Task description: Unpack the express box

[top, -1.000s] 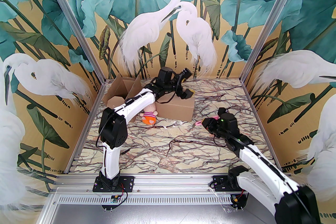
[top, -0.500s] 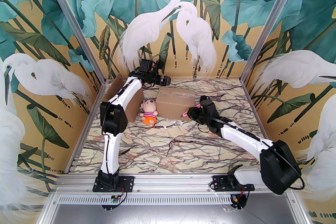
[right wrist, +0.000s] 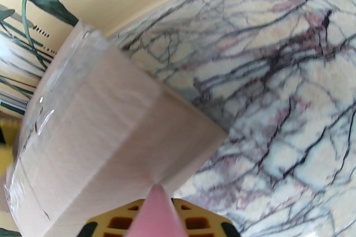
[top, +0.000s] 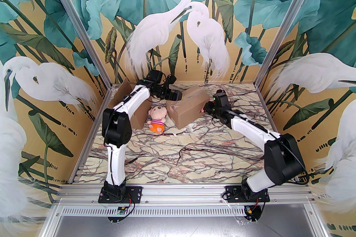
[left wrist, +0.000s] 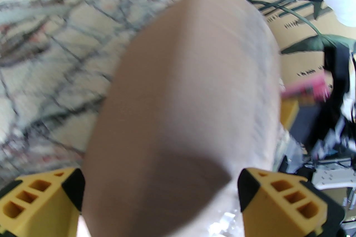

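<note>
Two-arm unpacking station, seen from above and from both wrists. The marbled table (top: pixel 178 152) carries the task's sealed express box (top: pixel 189 108) at mid-rear, lying askew to the table edges, its top glossy with clear tape. An opened carton (top: pixel 120 95) stands at the rear left, apparently already dealt with.

The left end effector (top: pixel 175 95) sits at the sealed box's left end with its fingers (left wrist: pixel 264 202) spread wide to either side of the cardboard. This is probably to brace the box against sliding, though blur hides whether the pads touch. The right end effector (top: pixel 205 108) is pressed together on a pink tool (right wrist: pixel 157 211) whose tip meets the box's right-hand edge, probably to slit the tape.

A plush doll (top: pixel 157 119) lies between the two cartons, just beside the sealed one.

Compared with half a second earlier, the sealed box has swung round, its right end now nearer the back wall. The left end effector has dropped from above to the box's end, and the right arm has reached further back. The doll and the opened carton are unmoved.
</note>
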{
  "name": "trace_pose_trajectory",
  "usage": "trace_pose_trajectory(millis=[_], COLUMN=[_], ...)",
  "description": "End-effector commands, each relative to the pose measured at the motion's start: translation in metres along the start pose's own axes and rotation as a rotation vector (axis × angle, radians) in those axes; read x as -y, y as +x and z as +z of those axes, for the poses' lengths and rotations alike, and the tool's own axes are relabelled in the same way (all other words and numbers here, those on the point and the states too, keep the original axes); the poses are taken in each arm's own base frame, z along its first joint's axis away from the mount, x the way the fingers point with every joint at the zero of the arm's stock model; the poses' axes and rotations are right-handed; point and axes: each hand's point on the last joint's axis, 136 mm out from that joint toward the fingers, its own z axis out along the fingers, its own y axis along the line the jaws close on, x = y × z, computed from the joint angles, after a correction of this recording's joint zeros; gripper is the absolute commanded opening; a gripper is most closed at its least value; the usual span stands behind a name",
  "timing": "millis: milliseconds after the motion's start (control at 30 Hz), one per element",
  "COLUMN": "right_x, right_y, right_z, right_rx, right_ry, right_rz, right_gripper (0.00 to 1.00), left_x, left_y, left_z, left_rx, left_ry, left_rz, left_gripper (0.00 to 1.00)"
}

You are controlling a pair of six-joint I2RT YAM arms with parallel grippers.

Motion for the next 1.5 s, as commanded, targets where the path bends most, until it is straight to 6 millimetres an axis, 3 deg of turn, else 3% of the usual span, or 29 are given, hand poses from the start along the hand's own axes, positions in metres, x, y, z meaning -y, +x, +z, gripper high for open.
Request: trace_pose_trajectory(millis=[0, 100, 333, 600, 767, 1067, 1200, 1300, 1467], right_x=[-0.004, -0.008, -0.018, -0.032, -0.05, -0.084, -0.081, -0.068, -0.044], right_y=[-0.024, -0.041, -0.052, -0.063, -0.065, -0.056, -0.073, -0.093, -0.14], right_z=[0.005, 0.016, 0.041, 0.05, 0.057, 0.056, 0.046, 0.041, 0.015], right_rx=[0.026, 0.025, -0.043, -0.035, -0.063, -0.111, -0.06, -0.038, 0.085], right_ry=[0.01, 0.016, 0.037, -0.004, -0.076, -0.267, -0.254, -0.24, -0.252], right_rz=[-0.08, -0.127, -0.24, -0.303, -0.34, -0.399, -0.404, -0.324, -0.159], right_gripper=[0.0, 0.0, 0.0, 0.0, 0.0, 0.0, 0.0, 0.0, 0.0], left_x=[0.03, 0.041, 0.065, 0.117, 0.138, 0.172, 0.184, 0.192, 0.173], left_y=[0.003, 0.015, 0.036, 0.061, 0.081, 0.085, 0.074, 0.076, 0.079], left_z=[-0.013, -0.01, 0.0, 0.015, 0.025, 0.052, 0.054, 0.045, 0.013], left_rx=[0.013, -0.012, -0.056, -0.11, -0.141, -0.088, -0.023, -0.031, 0.026], left_ry=[0.101, 0.134, 0.157, 0.249, 0.292, 0.348, 0.344, 0.287, 0.073], left_rz=[-0.007, -0.021, -0.009, 0.006, -0.005, 0.092, 0.162, 0.269, 0.546], left_gripper=[0.94, 0.92, 0.92, 0.92, 0.92, 0.92, 0.92, 0.83, 0.89])
